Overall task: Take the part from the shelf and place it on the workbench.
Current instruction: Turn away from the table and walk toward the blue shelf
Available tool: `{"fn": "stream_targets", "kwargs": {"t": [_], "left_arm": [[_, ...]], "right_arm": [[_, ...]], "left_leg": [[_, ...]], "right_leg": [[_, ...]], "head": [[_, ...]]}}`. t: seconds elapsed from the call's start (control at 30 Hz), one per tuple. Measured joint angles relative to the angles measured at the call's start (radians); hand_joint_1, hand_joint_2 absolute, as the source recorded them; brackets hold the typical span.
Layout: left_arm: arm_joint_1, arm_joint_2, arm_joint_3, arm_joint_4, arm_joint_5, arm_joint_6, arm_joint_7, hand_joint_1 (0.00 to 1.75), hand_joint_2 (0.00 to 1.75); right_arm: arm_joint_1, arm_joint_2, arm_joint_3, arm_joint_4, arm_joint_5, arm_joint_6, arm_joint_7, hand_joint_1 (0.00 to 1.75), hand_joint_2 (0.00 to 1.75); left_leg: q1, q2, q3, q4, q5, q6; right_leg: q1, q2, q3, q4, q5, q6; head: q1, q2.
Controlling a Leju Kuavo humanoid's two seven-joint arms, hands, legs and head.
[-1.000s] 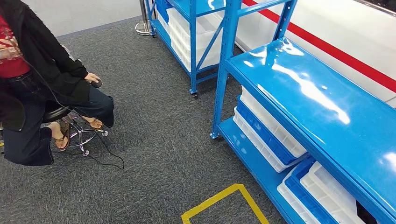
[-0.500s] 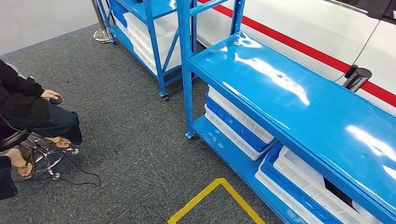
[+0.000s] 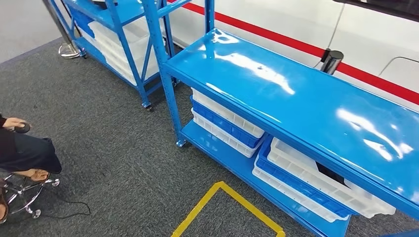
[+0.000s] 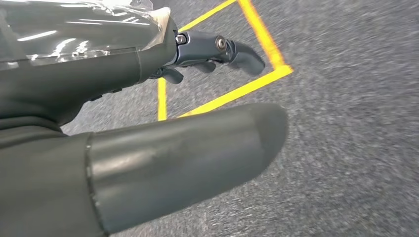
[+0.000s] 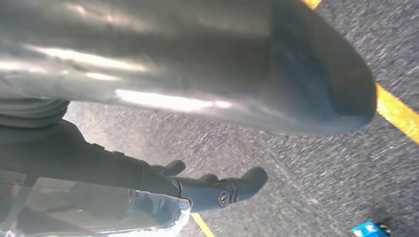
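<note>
Two blue racks stand on grey carpet (image 3: 123, 158) in the head view. The near rack (image 3: 296, 94) has a bare glossy top shelf; its lower shelf carries two stacks of white and blue trays (image 3: 225, 123), one toward the left end, the other (image 3: 316, 185) further right. A dark shape shows inside the right stack, too hidden to tell whether it is the part. The far rack (image 3: 118, 29) also holds white trays low down. Behind the racks stands a white car with a red barrier belt in front of it, and a black post (image 3: 332, 61) stands just behind the near rack. Yellow tape (image 3: 217, 197) marks an angle on the carpet in front of the near rack. At the left edge a person (image 3: 22, 153) sits on a wheeled stool (image 3: 22, 195), holding a small dark object.

Both hands hang over the carpet in the wrist views. The left hand (image 4: 197, 84) holds nothing, thumb and fingers apart, near the tape. The right hand (image 5: 207, 143) is likewise empty, fingers extended away from the thumb.
</note>
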Motion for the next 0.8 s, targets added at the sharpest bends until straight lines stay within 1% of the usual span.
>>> {"fn": "stream_targets", "kwargs": {"t": [0.03,0.07,0.1,0.13,0.17,0.2,0.23,0.27,0.3,0.33,0.37,0.4,0.43,0.47,0.5,0.53,0.57,0.6,0.63,0.67,0.7,0.73,0.77,0.8], "left_arm": [[-0.001,0.000,0.000,0.000,0.001,0.000,-0.001,0.00,0.00],[-0.003,0.000,0.000,0.000,0.002,0.000,-0.002,0.00,0.00],[-0.006,-0.001,0.000,0.000,0.003,0.000,-0.002,0.00,0.00],[-0.007,-0.001,0.000,0.000,0.006,0.000,-0.003,0.00,0.00],[-0.007,-0.001,0.001,0.000,0.008,0.000,-0.004,0.00,0.00],[-0.006,-0.001,0.001,0.000,0.010,0.000,-0.005,0.00,0.00],[-0.004,-0.001,0.002,0.000,0.013,0.000,-0.005,0.00,0.00],[-0.002,-0.001,0.002,0.000,0.014,0.000,-0.005,0.00,0.00],[0.000,-0.001,0.003,0.000,0.016,0.000,-0.005,0.00,0.00],[0.001,-0.001,0.004,0.000,0.017,0.000,-0.005,0.00,0.00],[0.001,-0.001,0.004,0.000,0.017,0.001,-0.005,0.00,0.00],[0.001,-0.001,0.005,0.000,0.018,0.001,-0.005,0.00,0.00],[0.001,-0.001,0.007,0.000,0.018,0.001,-0.005,0.00,0.00],[0.001,0.000,0.010,0.000,0.018,0.001,-0.005,0.00,0.00],[0.001,0.000,0.012,0.000,0.018,0.001,-0.006,0.00,0.00],[0.000,0.000,0.014,0.000,0.018,0.001,-0.006,0.00,0.00],[0.000,-0.001,0.015,0.000,0.019,0.001,-0.006,0.00,0.00],[-0.001,-0.001,0.015,0.000,0.019,0.001,-0.006,0.00,0.00],[-0.002,-0.002,0.015,0.000,0.018,0.001,-0.007,0.00,0.00],[-0.002,-0.002,0.015,0.000,0.017,0.001,-0.007,0.00,0.00],[-0.002,-0.002,0.015,0.000,0.016,0.001,-0.008,0.00,0.00],[0.000,-0.001,0.015,0.000,0.014,0.001,-0.009,0.00,0.00],[0.001,-0.001,0.015,0.000,0.012,0.001,-0.009,0.00,0.00],[0.001,-0.001,0.015,0.000,0.011,0.000,-0.010,0.00,0.00]], "right_arm": [[-0.001,0.000,0.000,0.000,0.002,0.000,0.000,0.00,0.00],[-0.001,0.000,0.000,0.000,0.004,0.000,0.000,0.00,0.00],[0.000,0.000,0.000,0.000,0.005,0.000,0.000,0.00,0.00],[0.000,0.000,0.000,0.000,0.007,0.000,0.000,0.00,0.00],[0.000,0.000,0.000,0.000,0.010,0.000,-0.001,0.00,0.00],[-0.001,0.000,0.000,0.000,0.012,0.000,-0.002,0.00,0.00],[-0.001,0.001,0.000,0.000,0.014,0.000,-0.004,0.00,0.00],[-0.001,0.002,0.000,0.000,0.015,0.000,-0.005,0.00,0.00],[0.000,0.002,0.000,0.000,0.016,0.000,-0.005,0.00,0.00],[0.001,0.001,0.000,0.000,0.017,0.000,-0.006,0.00,0.00],[0.002,0.001,0.000,0.000,0.018,0.000,-0.006,0.00,0.00],[0.003,0.001,0.000,0.000,0.020,0.000,-0.006,0.00,0.00],[0.002,0.002,0.000,0.000,0.022,0.000,-0.006,0.00,0.00],[0.000,0.003,0.000,0.000,0.025,0.000,-0.006,0.00,0.00],[-0.001,0.003,0.000,0.000,0.027,0.000,-0.006,0.00,0.00],[-0.001,0.004,0.000,0.000,0.028,0.000,-0.006,0.00,0.00],[0.000,0.004,0.000,0.000,0.028,0.000,-0.006,0.00,0.00],[0.002,0.003,0.000,0.000,0.028,0.000,-0.006,0.00,0.00],[0.002,0.003,0.000,0.000,0.028,0.000,-0.005,0.00,0.00],[0.002,0.002,0.000,0.000,0.028,0.000,-0.004,0.00,0.00],[0.000,0.002,0.000,0.000,0.028,0.000,-0.003,0.00,0.00],[-0.001,0.002,0.000,0.000,0.027,0.000,-0.003,0.00,0.00],[-0.002,0.002,0.000,0.000,0.027,0.000,-0.003,0.00,0.00],[-0.001,0.002,-0.001,0.000,0.026,0.000,-0.003,0.00,0.00]], "left_leg": [[0.000,0.010,0.005,0.000,-0.004,-0.007],[0.003,0.018,0.010,-0.001,-0.006,-0.014],[0.008,0.011,0.011,0.005,-0.015,-0.021],[0.012,-0.010,0.005,0.027,-0.033,-0.028],[0.015,-0.040,-0.013,0.072,-0.065,-0.032],[0.017,-0.074,-0.042,0.137,-0.104,-0.034],[0.017,-0.094,-0.076,0.210,-0.140,-0.033],[0.017,-0.103,-0.107,0.271,-0.162,-0.032],[0.017,-0.107,-0.124,0.300,-0.163,-0.030],[0.017,-0.108,-0.124,0.289,-0.141,-0.026],[0.017,-0.112,-0.106,0.242,-0.104,-0.023],[0.017,-0.127,-0.076,0.171,-0.061,-0.018],[0.018,-0.149,-0.048,0.104,-0.029,-0.014],[0.018,-0.166,-0.028,0.056,-0.010,-0.011],[0.016,-0.179,-0.018,0.029,-0.002,-0.009],[0.013,-0.178,-0.017,0.024,-0.004,-0.006],[0.010,-0.166,-0.017,0.021,-0.001,-0.001],[0.009,-0.155,-0.016,0.016,0.003,0.006],[0.009,-0.143,-0.015,0.011,0.007,0.014],[0.009,-0.130,-0.015,0.006,0.011,0.021],[0.008,-0.117,-0.016,0.005,0.012,0.026],[0.007,-0.102,-0.018,0.005,0.012,0.029],[0.007,-0.087,-0.019,0.005,0.012,0.029],[0.007,-0.072,-0.020,0.005,0.012,0.029]], "right_leg": [[0.004,0.009,-0.002,0.001,0.003,-0.009],[0.003,0.022,-0.002,0.001,0.004,-0.019],[0.001,0.034,-0.002,0.000,0.005,-0.026],[-0.002,0.046,0.000,-0.001,0.008,-0.034],[-0.004,0.058,0.002,-0.001,0.011,-0.041],[-0.003,0.070,0.001,-0.001,0.013,-0.046],[-0.001,0.083,0.000,-0.001,0.014,-0.049],[0.002,0.097,-0.001,-0.001,0.015,-0.051],[0.004,0.111,-0.001,0.000,0.015,-0.051],[0.006,0.126,0.000,0.000,0.015,-0.051],[0.006,0.140,0.003,0.000,0.015,-0.051],[0.006,0.154,0.005,0.000,0.014,-0.050],[0.009,0.166,0.005,0.002,0.014,-0.049],[0.011,0.177,0.003,0.004,0.015,-0.046],[0.012,0.187,-0.001,0.005,0.016,-0.042],[0.012,0.197,-0.006,0.005,0.018,-0.036],[0.011,0.205,-0.013,0.003,0.020,-0.030],[0.011,0.198,-0.019,0.007,0.018,-0.025],[0.012,0.180,-0.029,0.022,0.009,-0.023],[0.012,0.154,-0.049,0.059,-0.013,-0.024],[0.012,0.127,-0.075,0.114,-0.042,-0.028],[0.012,0.111,-0.110,0.184,-0.074,-0.030],[0.010,0.104,-0.141,0.249,-0.100,-0.030],[0.009,0.102,-0.158,0.288,-0.112,-0.025]], "head": [[-0.001,0.000],[-0.002,0.000],[-0.002,0.000],[-0.003,0.000],[-0.004,0.000],[-0.005,0.000],[-0.005,0.000],[-0.005,0.000],[-0.005,0.000],[-0.005,0.000],[-0.005,0.000],[-0.005,0.000],[-0.005,0.000],[-0.005,0.000],[-0.004,0.000],[-0.004,0.000],[-0.004,0.000],[-0.004,0.000],[-0.003,0.000],[-0.002,0.000],[-0.002,0.000],[-0.001,0.000],[-0.001,0.000],[-0.001,0.000]]}}
